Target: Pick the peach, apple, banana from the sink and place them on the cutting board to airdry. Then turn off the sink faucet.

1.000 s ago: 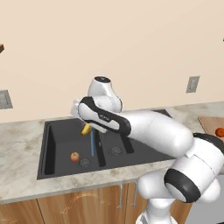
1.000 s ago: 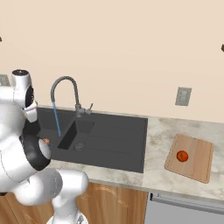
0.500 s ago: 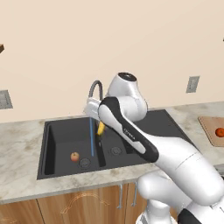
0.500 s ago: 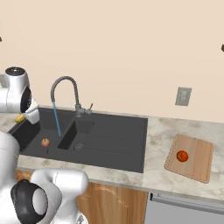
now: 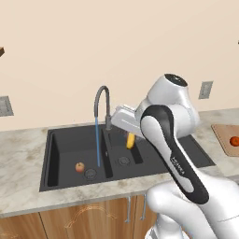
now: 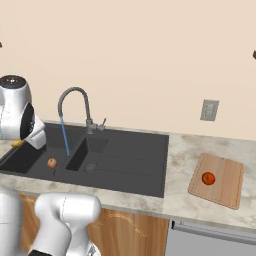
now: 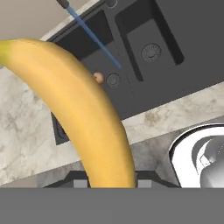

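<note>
My gripper [image 5: 130,134] is shut on the yellow banana [image 5: 131,140], which hangs over the small basin of the black sink [image 5: 65,149]. In the hand view the banana [image 7: 87,113] runs up from between the fingertips of the gripper [image 7: 109,179]. In the right base view its tip [image 6: 17,143] peeks out beside the hand. A pale round fruit [image 5: 80,166] [image 6: 51,162] [image 7: 99,78], peach-like, lies in the large basin. The sink faucet [image 5: 100,100] [image 6: 75,100] pours a thin blue stream [image 5: 97,142]. A redder round fruit [image 6: 208,178] rests on the cutting board [image 6: 227,182].
Speckled stone counter [image 6: 180,150] surrounds the sink [image 6: 130,160] and carries the board at the far right [image 5: 224,133]. A wall outlet [image 6: 209,110] sits above the counter. My own arm's white elbow [image 5: 168,140] rises over the sink.
The arm has swung to the right, carrying the banana from above the large basin, past the faucet, to above the small basin. The fruit in the sink and the one on the board have not moved.
</note>
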